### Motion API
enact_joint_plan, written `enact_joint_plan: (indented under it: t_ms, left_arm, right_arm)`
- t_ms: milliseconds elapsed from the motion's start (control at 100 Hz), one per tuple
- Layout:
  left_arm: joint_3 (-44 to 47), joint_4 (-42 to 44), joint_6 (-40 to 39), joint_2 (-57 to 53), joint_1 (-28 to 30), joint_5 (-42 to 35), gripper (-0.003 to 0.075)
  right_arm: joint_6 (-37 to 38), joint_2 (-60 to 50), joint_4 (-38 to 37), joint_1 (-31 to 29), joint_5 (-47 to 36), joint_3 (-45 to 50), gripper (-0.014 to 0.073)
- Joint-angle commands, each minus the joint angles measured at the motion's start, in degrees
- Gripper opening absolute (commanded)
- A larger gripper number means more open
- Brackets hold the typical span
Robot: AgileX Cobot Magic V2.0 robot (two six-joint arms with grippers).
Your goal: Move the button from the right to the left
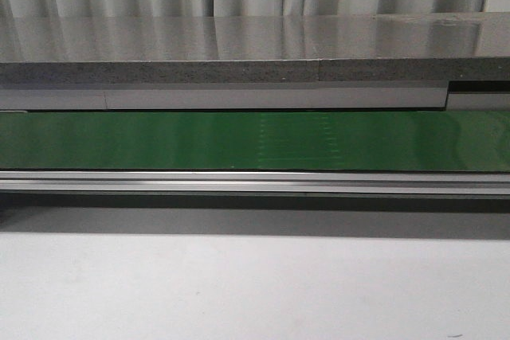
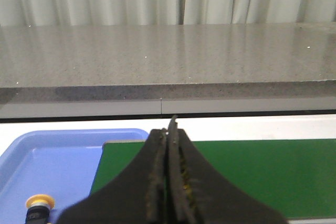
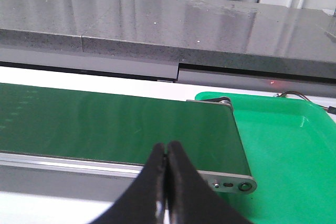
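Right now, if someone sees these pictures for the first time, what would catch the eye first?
Most striking is the long green conveyor belt crossing the front view. At its left end sits a blue tray holding the yellow-capped button; at its right end sits a green tray. Both the left pincer and the right pincer are shut, holding nothing.

button (image 2: 39,206) half cut off by frame edge

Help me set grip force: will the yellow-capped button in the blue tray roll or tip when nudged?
The button may slide, or roll if tipped: its body looks round. Its round cap may roll if tipped. The blue tray looks smooth, so slipping seems likely.
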Motion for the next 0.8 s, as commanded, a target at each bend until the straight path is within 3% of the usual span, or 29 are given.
enact_joint_plan:
  t_ms: [0,370,430,790]
  left_arm:
    - [2.1,0.4,-1.7,-1.9,0.8,-5.9,-0.0020]
    - [18.9,0.4,-1.7,-21.9,0.8,-7.3,-0.0020]
    - [18.8,0.3,-1.7,-25.5,0.8,-1.5,-0.0020]
    - [18.8,0.1,-1.7,-24.3,0.8,0.0,-0.0020]
  right_arm:
    - [-0.2,0.6,-0.6,-0.1,-4.8,-1.3,-0.0060]
    - [-0.2,0.6,-0.6,-0.1,-4.8,-1.3,-0.0060]
    - [-0.2,0.6,-0.6,-0.1,-4.8,-1.3,-0.0060]
    - [-0.2,0.8,-0.6,-0.1,-4.8,-1.3,-0.0060]
